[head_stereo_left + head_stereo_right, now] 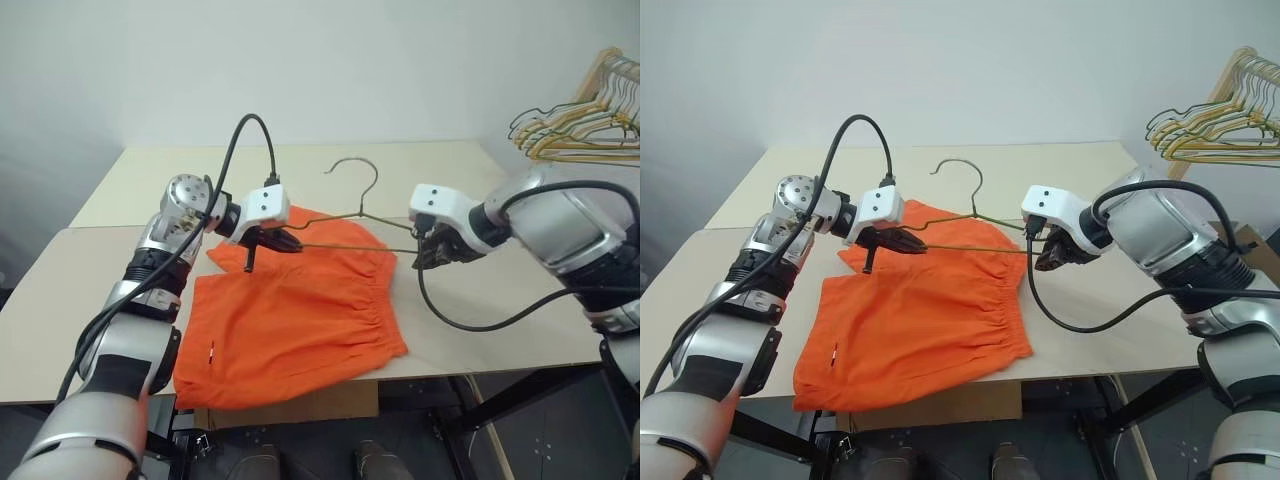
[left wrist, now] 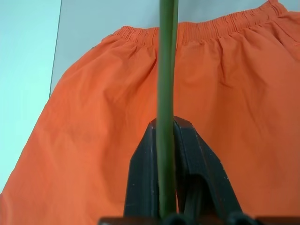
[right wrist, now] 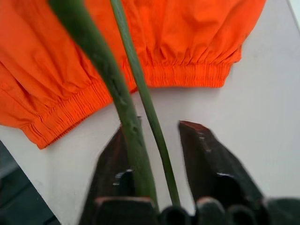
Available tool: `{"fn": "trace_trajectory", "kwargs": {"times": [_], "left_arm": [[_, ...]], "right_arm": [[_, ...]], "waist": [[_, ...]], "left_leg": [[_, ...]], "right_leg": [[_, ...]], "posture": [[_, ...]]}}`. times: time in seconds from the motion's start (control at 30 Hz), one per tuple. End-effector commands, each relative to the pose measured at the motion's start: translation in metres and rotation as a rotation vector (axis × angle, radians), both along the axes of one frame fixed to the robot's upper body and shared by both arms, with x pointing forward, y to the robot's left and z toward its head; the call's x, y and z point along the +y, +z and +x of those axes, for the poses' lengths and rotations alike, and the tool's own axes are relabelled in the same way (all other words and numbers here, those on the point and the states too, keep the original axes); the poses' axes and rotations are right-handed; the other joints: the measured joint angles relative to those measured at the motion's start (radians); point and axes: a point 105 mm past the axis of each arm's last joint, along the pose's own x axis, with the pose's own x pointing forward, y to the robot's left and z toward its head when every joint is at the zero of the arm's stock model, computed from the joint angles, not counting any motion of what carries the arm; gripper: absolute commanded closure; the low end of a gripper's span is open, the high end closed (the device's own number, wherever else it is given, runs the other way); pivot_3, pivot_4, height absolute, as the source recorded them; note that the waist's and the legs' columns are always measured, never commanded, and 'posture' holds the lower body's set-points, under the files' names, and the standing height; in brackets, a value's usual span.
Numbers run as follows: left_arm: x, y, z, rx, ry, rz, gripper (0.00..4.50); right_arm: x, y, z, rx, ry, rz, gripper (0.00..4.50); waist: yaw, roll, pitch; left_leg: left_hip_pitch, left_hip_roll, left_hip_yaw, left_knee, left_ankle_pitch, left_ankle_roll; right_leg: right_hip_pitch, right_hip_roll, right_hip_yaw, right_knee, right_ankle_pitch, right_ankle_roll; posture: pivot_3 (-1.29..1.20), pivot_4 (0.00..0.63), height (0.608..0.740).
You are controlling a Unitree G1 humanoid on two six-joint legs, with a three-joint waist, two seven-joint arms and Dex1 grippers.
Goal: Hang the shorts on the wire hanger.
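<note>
While the shorts (image 1: 290, 320) lie flat near the table's (image 1: 500, 320) front edge, the wire hanger (image 1: 352, 215) is held above their far side. Left gripper (image 1: 290, 243) is clamped on one end; right gripper (image 3: 159, 136) stands apart around the other end's wires.

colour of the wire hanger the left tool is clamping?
Dull olive green: the thin wire hanger shows best in the left wrist view, against the bright orange fabric shorts.

Bright orange shorts (image 1: 290, 320), grey-olive wire hanger (image 1: 352, 215)
</note>
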Motion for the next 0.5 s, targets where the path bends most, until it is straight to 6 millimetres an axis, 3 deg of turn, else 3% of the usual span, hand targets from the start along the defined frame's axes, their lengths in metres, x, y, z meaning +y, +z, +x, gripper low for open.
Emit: {"fn": "trace_trajectory", "kwargs": {"times": [0.03, 0.07, 0.23, 0.27, 0.3, 0.5], "left_arm": [[-0.003, 0.014, -0.003, -0.053, -0.045, -0.020, 4.50], [-0.003, 0.013, -0.005, -0.063, -0.064, -0.012, 4.50], [-0.002, 0.012, -0.010, -0.093, -0.126, -0.019, 4.50], [-0.002, 0.013, -0.010, -0.088, -0.128, -0.029, 3.95], [-0.001, 0.013, -0.010, -0.078, -0.136, -0.033, 3.81], [0.005, 0.031, -0.006, -0.070, -0.108, -0.160, 1.86]], "right_arm": [[0.001, 0.016, 0.003, -0.054, 0.026, -0.004, 4.10], [0.001, 0.016, 0.003, -0.054, 0.032, -0.004, 4.47], [0.001, 0.014, -0.008, -0.040, 0.069, 0.013, 4.49], [0.001, 0.013, -0.011, -0.037, 0.073, 0.019, 4.50], [0.000, 0.012, -0.014, -0.033, 0.072, 0.026, 4.50], [-0.021, -0.006, -0.045, 0.071, -0.090, 0.185, 4.50]], "waist": [[-0.001, 0.000, 0.000], [-0.004, 0.000, 0.000], [-0.004, 0.000, 0.000], [-0.004, 0.000, 0.000], [-0.003, 0.000, 0.000], [0.008, 0.000, 0.000]], "left_leg": [[0.000, 0.000, 0.000, 0.000, 0.000, 0.000], [0.000, 0.000, 0.000, 0.001, 0.000, 0.000], [0.000, 0.000, 0.000, 0.001, 0.000, 0.000], [0.000, 0.000, 0.000, 0.001, 0.000, 0.000], [0.000, 0.000, 0.000, 0.001, 0.000, 0.000], [-0.002, 0.000, -0.001, 0.003, 0.000, 0.000]], "right_leg": [[0.000, 0.000, 0.000, 0.000, 0.000, 0.000], [0.000, 0.000, 0.000, 0.000, 0.000, 0.000], [0.001, 0.000, 0.000, 0.001, 0.000, 0.000], [0.001, 0.000, 0.000, 0.000, 0.000, 0.000], [0.001, 0.000, 0.000, 0.000, 0.000, 0.000], [0.001, 0.000, -0.001, 0.000, 0.000, 0.000]], "posture": [[0.06, 0.000, 0.740], [0.06, 0.000, 0.740], [0.05, 0.000, 0.740], [0.05, 0.000, 0.740], [0.05, 0.000, 0.740], [0.05, 0.000, 0.740]]}}
